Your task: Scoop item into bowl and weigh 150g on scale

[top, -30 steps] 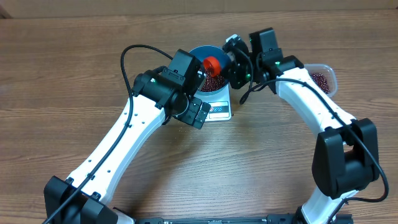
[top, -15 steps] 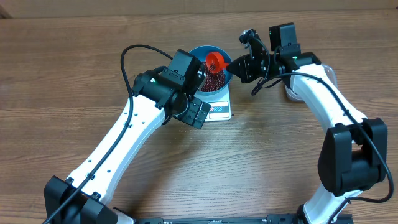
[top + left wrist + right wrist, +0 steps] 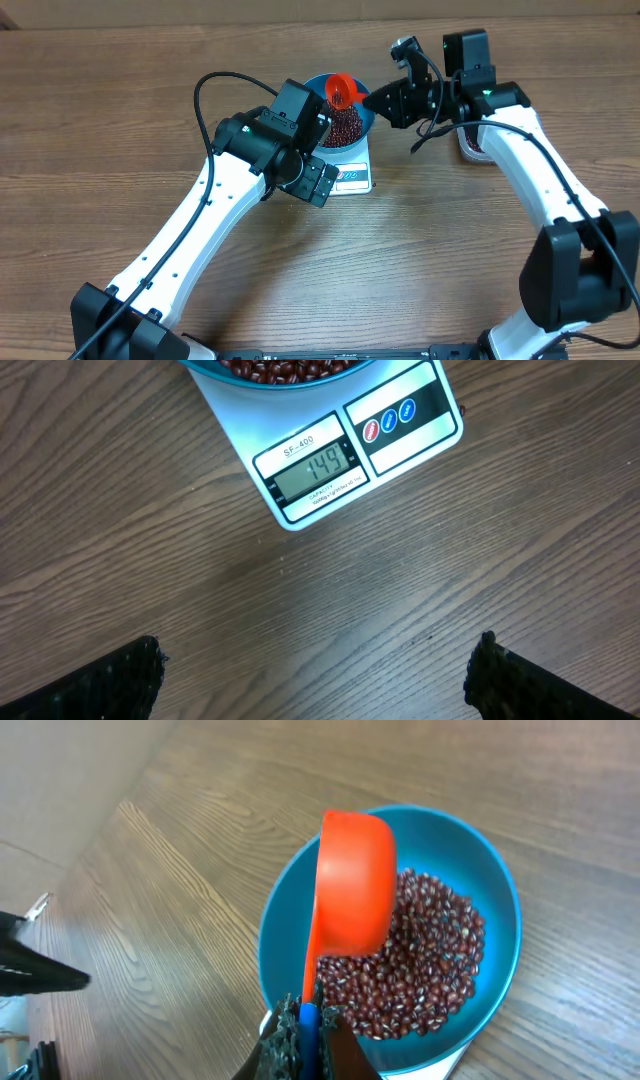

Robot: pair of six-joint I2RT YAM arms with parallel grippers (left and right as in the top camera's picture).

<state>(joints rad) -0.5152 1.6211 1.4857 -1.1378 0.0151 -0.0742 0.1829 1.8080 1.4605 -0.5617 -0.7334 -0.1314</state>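
The blue bowl (image 3: 366, 120) stands on the white scale (image 3: 350, 177), and dark red-brown beans (image 3: 345, 125) cover its bottom. In the right wrist view the beans (image 3: 425, 965) lie in the bowl (image 3: 480, 870) under an orange scoop (image 3: 352, 885) turned on its side. My right gripper (image 3: 308, 1025) is shut on the scoop's blue-and-orange handle, and the scoop (image 3: 343, 91) hangs over the bowl's far rim. The scale (image 3: 350, 455) shows 149 on its display. My left gripper (image 3: 315, 675) hovers open over bare table just in front of the scale.
A clear plastic tub (image 3: 468, 148) sits to the right of the scale, mostly hidden under my right arm. The left arm crosses the table's middle towards the scale. Bare wooden tabletop (image 3: 90, 120) lies all around.
My right gripper has drawn back to the right and lifted the scoop from the bowl's middle towards its far rim. The right arm now covers the tub. The left arm has not moved.
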